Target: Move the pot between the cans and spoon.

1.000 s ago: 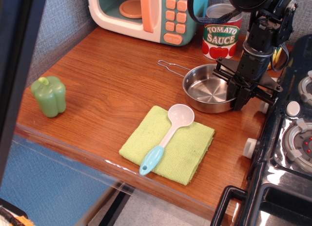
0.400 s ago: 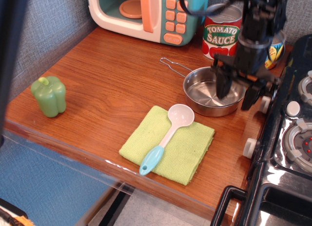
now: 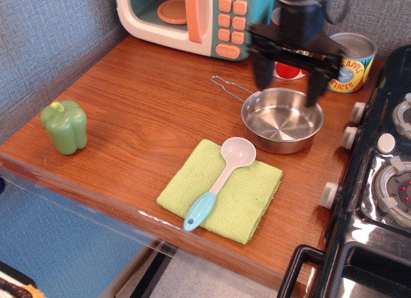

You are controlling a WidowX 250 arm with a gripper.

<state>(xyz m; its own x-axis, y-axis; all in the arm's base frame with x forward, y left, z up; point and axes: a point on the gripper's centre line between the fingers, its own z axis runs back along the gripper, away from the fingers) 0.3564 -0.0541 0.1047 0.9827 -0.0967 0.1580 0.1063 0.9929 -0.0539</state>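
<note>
The shiny steel pot [image 3: 282,121] sits on the wooden table, its wire handle [image 3: 226,87] pointing back left. It lies between the spoon [image 3: 221,176], which rests on a green cloth [image 3: 247,201] in front of it, and the cans behind. The pineapple can [image 3: 349,62] stands at the back right. The red tomato can [image 3: 290,70] is mostly hidden behind my gripper. My gripper [image 3: 287,79] is open and empty, raised above the pot's far rim, its two dark fingers [image 3: 261,73] spread wide.
A toy microwave [image 3: 192,15] stands at the back. A green toy pepper [image 3: 65,126] sits at the left near the table's front edge. A black toy stove [image 3: 379,182] with knobs borders the right side.
My gripper let go of the pot's right rim, rose and moved back and left. The pot stayed in place. The pineapple can is no longer hidden behind my gripper.
</note>
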